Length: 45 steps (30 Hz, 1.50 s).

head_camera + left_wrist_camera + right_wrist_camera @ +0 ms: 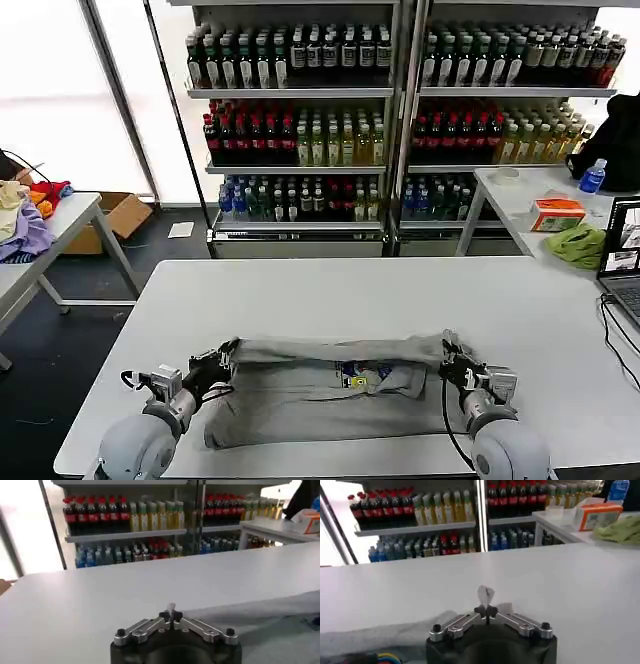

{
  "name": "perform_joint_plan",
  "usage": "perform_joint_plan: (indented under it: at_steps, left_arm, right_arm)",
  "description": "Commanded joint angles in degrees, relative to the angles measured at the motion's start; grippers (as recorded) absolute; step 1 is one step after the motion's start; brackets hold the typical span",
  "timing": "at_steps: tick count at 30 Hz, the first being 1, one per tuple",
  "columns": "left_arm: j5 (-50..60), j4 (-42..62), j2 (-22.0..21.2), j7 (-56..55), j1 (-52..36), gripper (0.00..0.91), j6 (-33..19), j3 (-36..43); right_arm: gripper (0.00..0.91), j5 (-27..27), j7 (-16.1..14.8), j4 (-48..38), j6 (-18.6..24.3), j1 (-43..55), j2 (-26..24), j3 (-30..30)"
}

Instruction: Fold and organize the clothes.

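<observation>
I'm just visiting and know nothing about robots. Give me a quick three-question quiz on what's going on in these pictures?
1. True or false: the left gripper and right gripper each pinch an end of the grey shirt.
2. The shirt's lifted edge is: A) hanging off the table, B) stretched between the grippers, C) rolled into a ball.
3. What fills the shelves behind?

Key: 1 true; 2 B; 3 bottled drinks.

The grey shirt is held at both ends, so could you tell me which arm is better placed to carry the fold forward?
Neither alone. The left gripper and right gripper each pinch one end of the grey shirt, so they probably should move together.
</observation>
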Motion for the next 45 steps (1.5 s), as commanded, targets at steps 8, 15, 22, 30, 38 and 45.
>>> perform_joint_plan:
  at_steps: [8,15,22,30,38,45]
  left_arm:
    - [1.51,-2.52,0.99,0.65,5.04,0.000,-0.18,-2.14]
    - [3.22,-4.18,0.07,1.55,7.54,0.010,-0.55,-1.38]
    - [4.13,-3.29,-0.39,1.73,7.19,0.000,-0.56,-1.27]
    - [5.77,-2.09,-1.22,1.15,6.67,0.907,-1.32,-1.10]
    - [6.61,-3.80,-1.85,0.39,7.36,0.907,-0.88,-1.54]
    - [6.33,-7.35,-2.75,-1.27,8.47,0.907,0.36,-3.37]
  right_arm:
    - [0.000,-0.64,0.22,1.79,0.02,-3.45,-1.13,1.92]
    - [0.000,-1.67,0.12,1.84,0.19,-4.47,-0.47,0.76]
    - [0.000,-2.97,-0.18,0.61,0.68,-4.85,-0.12,0.04]
    - [0.907,-5.96,-0.11,-1.01,1.35,-4.80,0.60,-1.37]
    - [0.907,-7.08,0.82,-1.23,1.52,-4.89,0.79,-0.80]
    - [0.907,-8.26,1.42,0.00,1.95,-5.79,-0.03,1.76]
